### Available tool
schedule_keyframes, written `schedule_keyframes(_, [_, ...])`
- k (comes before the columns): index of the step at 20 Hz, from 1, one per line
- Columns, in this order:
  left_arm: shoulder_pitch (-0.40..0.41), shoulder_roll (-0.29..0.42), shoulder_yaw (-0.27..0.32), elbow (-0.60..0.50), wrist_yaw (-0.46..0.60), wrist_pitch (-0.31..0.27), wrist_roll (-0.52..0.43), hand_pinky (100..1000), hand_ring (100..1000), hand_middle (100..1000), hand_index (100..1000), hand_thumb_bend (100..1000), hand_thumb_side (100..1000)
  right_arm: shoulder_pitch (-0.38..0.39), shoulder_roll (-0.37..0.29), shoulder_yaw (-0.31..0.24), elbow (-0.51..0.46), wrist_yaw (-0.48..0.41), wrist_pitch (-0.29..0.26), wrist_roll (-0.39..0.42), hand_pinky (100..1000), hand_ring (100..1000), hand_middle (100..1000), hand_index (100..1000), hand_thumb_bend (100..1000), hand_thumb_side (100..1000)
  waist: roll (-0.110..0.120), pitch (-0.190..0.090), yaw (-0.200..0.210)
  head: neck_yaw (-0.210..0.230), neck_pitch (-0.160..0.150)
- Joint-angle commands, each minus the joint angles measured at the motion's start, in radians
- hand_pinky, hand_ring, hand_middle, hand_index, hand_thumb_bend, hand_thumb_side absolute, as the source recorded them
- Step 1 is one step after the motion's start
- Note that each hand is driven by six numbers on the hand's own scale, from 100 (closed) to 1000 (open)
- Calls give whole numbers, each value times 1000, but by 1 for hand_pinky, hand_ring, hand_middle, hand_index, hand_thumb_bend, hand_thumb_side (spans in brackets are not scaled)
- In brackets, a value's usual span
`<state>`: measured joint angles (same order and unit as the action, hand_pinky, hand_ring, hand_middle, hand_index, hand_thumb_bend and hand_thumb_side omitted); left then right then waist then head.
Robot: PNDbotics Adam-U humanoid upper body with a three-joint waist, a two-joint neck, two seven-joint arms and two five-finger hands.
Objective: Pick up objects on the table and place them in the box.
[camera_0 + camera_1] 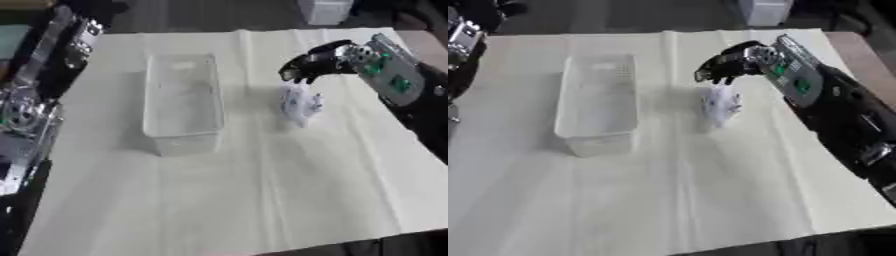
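A clear plastic box (182, 102) stands lengthwise on the cream cloth, left of centre, with nothing visible inside. To its right a small white object (300, 104) with faint blue and pink marks stands upright. My right hand (308, 64) comes in from the upper right and sits directly over it. Its black fingers hover open just above the object's top. My left arm (31, 107) runs down the left edge beside the table, and its hand is raised at the upper left.
The cream cloth (262, 190) covers most of the table and is creased lengthwise. A white container (325, 11) stands on the floor beyond the far edge. The table's brown corner (859, 47) shows at the right.
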<state>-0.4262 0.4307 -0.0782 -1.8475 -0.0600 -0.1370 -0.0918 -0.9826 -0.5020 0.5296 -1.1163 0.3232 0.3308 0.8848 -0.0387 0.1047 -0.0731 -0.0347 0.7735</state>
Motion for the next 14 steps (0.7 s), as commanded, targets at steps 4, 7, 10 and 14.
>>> schedule_keyframes(4, [-7, 14, 8, -14, 3, -2, -1, 870, 919, 928, 856, 105, 911, -10, -32, -5, -14, -22, 29, 22, 922, 931, 1000, 1000, 100, 912, 2, -23, -4, 0, -3])
schedule_keyframes(7, [-7, 14, 8, -14, 3, -3, -1, 870, 919, 928, 856, 105, 910, -6, -35, -3, -2, -13, 28, 22, 929, 935, 1000, 1000, 100, 904, 3, -24, -5, -1, -3])
schedule_keyframes(10, [-7, 13, 8, -14, 3, -3, -1, 871, 919, 928, 857, 104, 910, -1, -35, -2, 14, 11, 25, 22, 933, 937, 1000, 1000, 100, 903, 4, -25, -6, -1, -3])
schedule_keyframes(14, [-6, 12, 9, -14, 4, -4, -1, 871, 918, 928, 857, 104, 910, 4, -30, -8, 25, 20, 13, 22, 931, 934, 1000, 1000, 100, 908, 6, -26, -7, 0, -3])
